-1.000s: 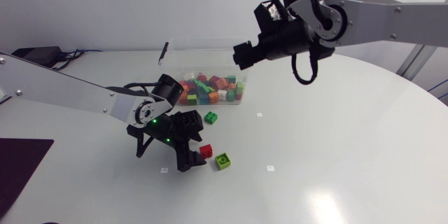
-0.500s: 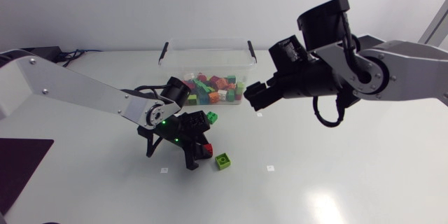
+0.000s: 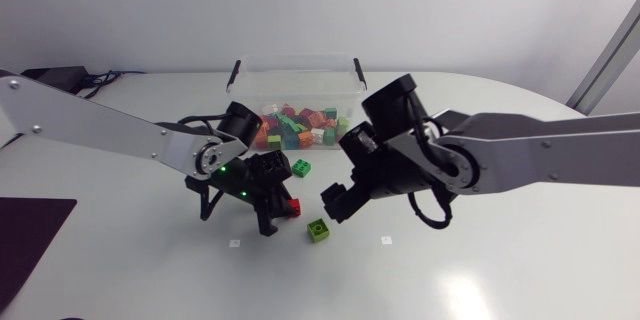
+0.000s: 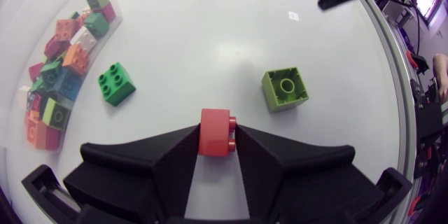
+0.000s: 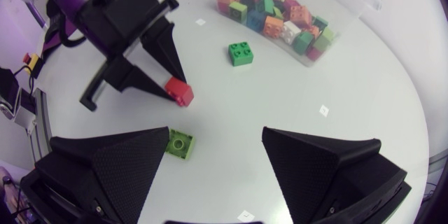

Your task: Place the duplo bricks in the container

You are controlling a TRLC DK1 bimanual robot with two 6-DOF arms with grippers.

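While the left gripper (image 3: 283,212) clenches a red duplo brick (image 4: 214,132) low over the white table (image 3: 500,260), a dark green four-stud brick (image 3: 300,168) lies loose beside it, near the clear container (image 3: 296,61) heaped with mixed-colour bricks (image 3: 300,125). A lime-green brick (image 3: 318,229) sits further right, just beside the right gripper (image 5: 216,131), whose jaws gape wide.

Head view: your left gripper (image 3: 281,212) hides part of the red brick (image 3: 293,207). Left wrist view: the edge crops the container (image 4: 119,21).
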